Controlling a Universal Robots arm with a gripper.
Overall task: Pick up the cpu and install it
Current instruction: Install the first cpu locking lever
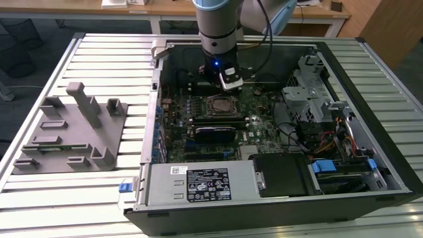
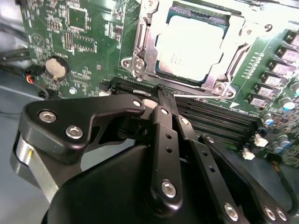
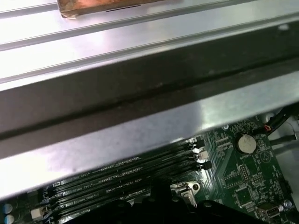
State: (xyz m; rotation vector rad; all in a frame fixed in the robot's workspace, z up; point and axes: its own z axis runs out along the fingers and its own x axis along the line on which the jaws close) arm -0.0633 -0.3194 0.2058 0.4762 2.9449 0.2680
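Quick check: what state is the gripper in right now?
The gripper: jaws shut, holding nothing; the cpu lies in the socket.

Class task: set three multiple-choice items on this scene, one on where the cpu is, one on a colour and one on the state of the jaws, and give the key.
1. Where is the cpu?
A) between the jaws
B) in the socket of the motherboard
C) on the holder block

2. What colour is the motherboard?
A) green
B) red
C) white

3. How do the jaws of the gripper stand?
A) wide open
B) shut on the cpu
C) shut, holding nothing

Key:
1 B: in the second wrist view the cpu's silvery top lies flat inside the socket's metal frame.
2 A: the board is green in both wrist views.
3 C: the gripper hangs near the socket, its tips together with nothing between them.
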